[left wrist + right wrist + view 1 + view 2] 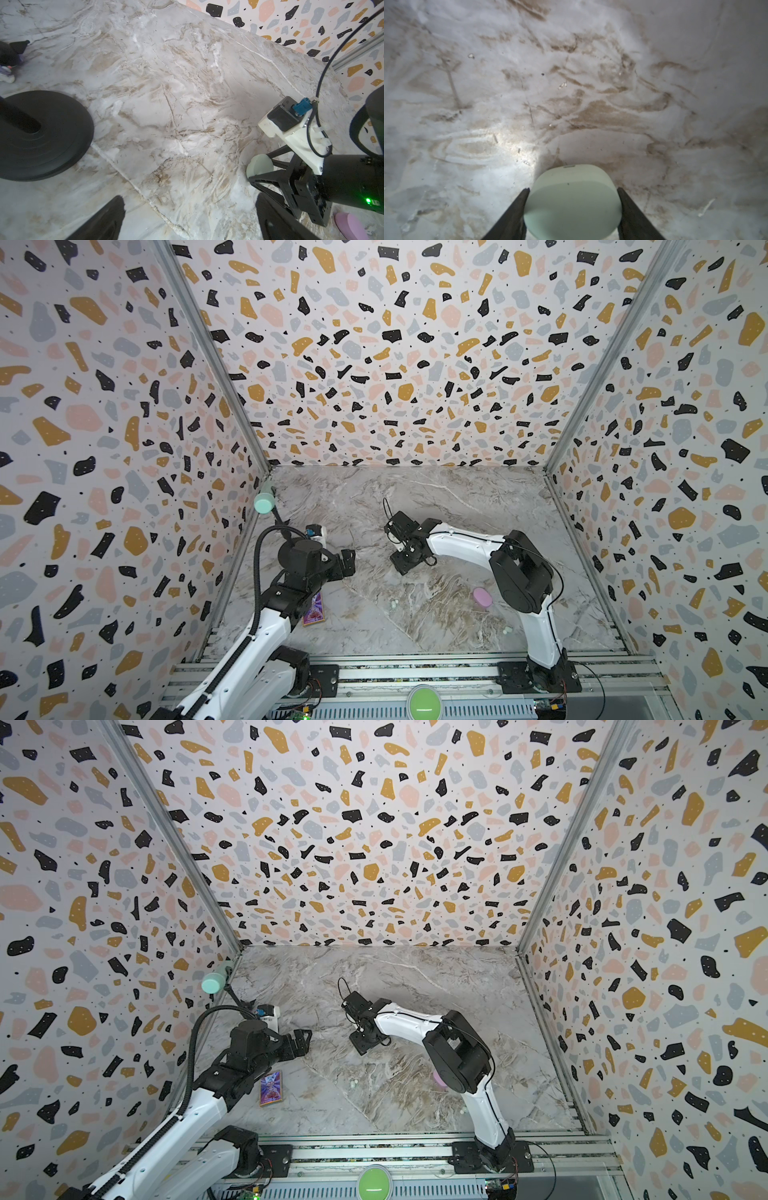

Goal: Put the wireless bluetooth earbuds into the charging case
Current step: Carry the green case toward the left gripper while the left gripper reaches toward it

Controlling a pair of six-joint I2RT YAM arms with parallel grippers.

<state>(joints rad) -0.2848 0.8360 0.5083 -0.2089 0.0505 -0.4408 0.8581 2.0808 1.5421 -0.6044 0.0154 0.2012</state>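
Holding the mint case (571, 207) flat on the table (415, 497), I squeeze its two sides with my right gripper (572, 189) so it can't slide. Its lid looks shut, so I think it must open first. My left gripper (348, 562) waits near the mint case, spread wide and empty, ready to help. The pale earbuds (394, 604) lie well apart from the mint case, on the side nearer me, with only bare table between. A pink case (482, 596) sits farther from it, by my right arm (523, 572).
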